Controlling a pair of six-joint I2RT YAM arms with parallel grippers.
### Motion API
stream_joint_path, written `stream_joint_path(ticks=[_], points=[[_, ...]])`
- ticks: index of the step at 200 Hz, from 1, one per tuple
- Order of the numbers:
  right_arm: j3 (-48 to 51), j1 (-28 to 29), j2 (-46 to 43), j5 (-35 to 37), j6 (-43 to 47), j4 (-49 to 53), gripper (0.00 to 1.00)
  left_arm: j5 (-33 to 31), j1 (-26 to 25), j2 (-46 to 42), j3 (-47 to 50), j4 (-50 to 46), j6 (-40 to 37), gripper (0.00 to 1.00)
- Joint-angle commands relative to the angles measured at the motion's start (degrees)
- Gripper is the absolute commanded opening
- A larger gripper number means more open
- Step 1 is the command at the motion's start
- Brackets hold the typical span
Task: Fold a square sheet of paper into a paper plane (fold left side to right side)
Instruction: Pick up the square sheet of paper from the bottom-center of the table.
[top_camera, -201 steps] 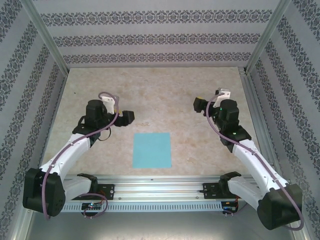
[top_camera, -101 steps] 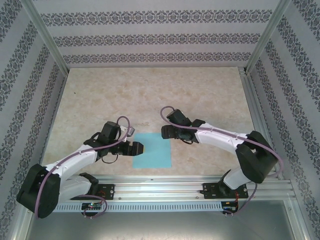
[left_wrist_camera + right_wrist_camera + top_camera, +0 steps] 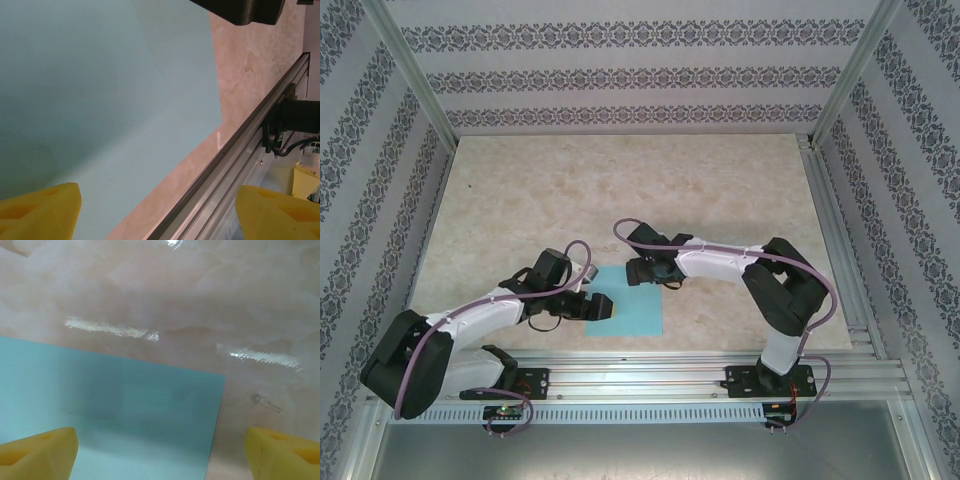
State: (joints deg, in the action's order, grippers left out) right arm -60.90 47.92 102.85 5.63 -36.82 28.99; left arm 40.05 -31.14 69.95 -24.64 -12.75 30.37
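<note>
The square sheet of paper (image 3: 636, 306) lies flat and unfolded on the table, light turquoise-blue, near the front rail. My left gripper (image 3: 601, 307) hovers low over its left near part, open; in the left wrist view the sheet (image 3: 100, 100) spreads ahead and its near edge runs between the yellow fingertips (image 3: 40, 210) of the left gripper (image 3: 160, 215). My right gripper (image 3: 638, 272) stands open over the sheet's far edge. In the right wrist view a corner of the sheet (image 3: 125, 410) lies between the jaws of the right gripper (image 3: 160, 455). The paper plane is out of view.
The marbled beige table (image 3: 520, 190) stretches far and to both sides of the sheet. An aluminium rail (image 3: 640, 365) runs along the near edge, close to the sheet (image 3: 240, 150). Patterned walls close in the back and sides.
Both arms have swung in from the table's sides to the sheet: the left gripper now sits over its left near part, the right over its far edge. The sheet has not moved.
</note>
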Motion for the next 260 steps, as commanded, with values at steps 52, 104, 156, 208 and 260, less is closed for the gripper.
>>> stream_joint_path(ticks=[52,104,156,208,260], points=[[-0.8,3.9,1.0,-6.2,-4.6,-1.2,0.86,-1.8,-2.8,5.8,0.6,2.5,-0.2,0.80],[0.6,4.9,-1.2,-9.2,-6.1,-5.1,0.77,-3.0,-3.1,6.1,0.7,2.3,-0.5,0.80],[3.5,4.2,-6.4,-11.0,-6.1,-8.7,0.46,-3.2,-3.3,3.4,-0.1,2.6,-0.3,0.80],[10.8,-0.3,-14.7,-15.3,-6.9,-14.9,0.23,-7.7,-1.9,-8.2,-6.1,-5.0,-1.9,0.87],[17.3,-9.0,-29.8,-24.1,-4.1,-18.1,0.23,-3.6,7.0,-16.4,-11.4,-7.0,-1.4,0.94]])
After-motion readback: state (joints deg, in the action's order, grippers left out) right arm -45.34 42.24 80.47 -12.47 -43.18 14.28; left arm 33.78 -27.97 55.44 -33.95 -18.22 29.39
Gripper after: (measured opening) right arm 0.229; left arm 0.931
